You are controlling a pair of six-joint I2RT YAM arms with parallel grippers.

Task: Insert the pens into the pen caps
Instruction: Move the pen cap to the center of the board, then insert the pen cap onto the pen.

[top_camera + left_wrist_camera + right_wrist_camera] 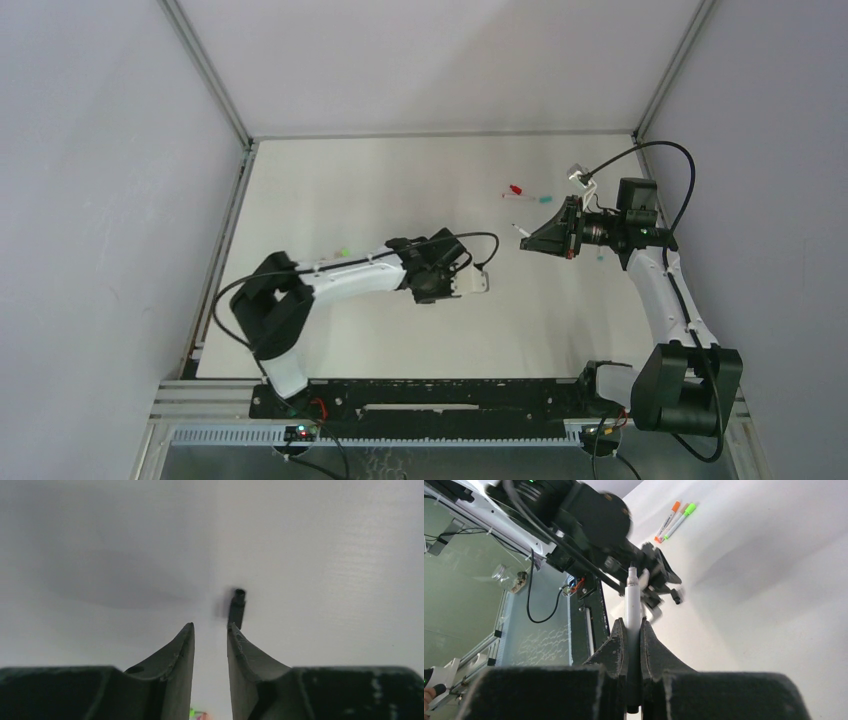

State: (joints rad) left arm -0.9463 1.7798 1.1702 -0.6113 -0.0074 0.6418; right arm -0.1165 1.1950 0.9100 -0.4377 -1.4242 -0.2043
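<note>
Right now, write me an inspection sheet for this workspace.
Surface: matte white tabletop, no marks seen.
Job's things: white-barrelled marker pen; small black cylindrical cap just beyond left gripper; orange-capped pen and green-capped pen side by side; red piece, teal piece, too small to identify.
Clutter: nothing seen.
Grippers: left gripper, fingers apart, empty; right gripper, fingers shut on the marker pen.
Cables: black cable arcs over right wrist.
Surroundings: grey walls.

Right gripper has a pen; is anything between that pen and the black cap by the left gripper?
Nothing visible. The top view shows bare table between the pen in the right gripper and the left gripper. The black cap shows just past one left fingertip.
</note>
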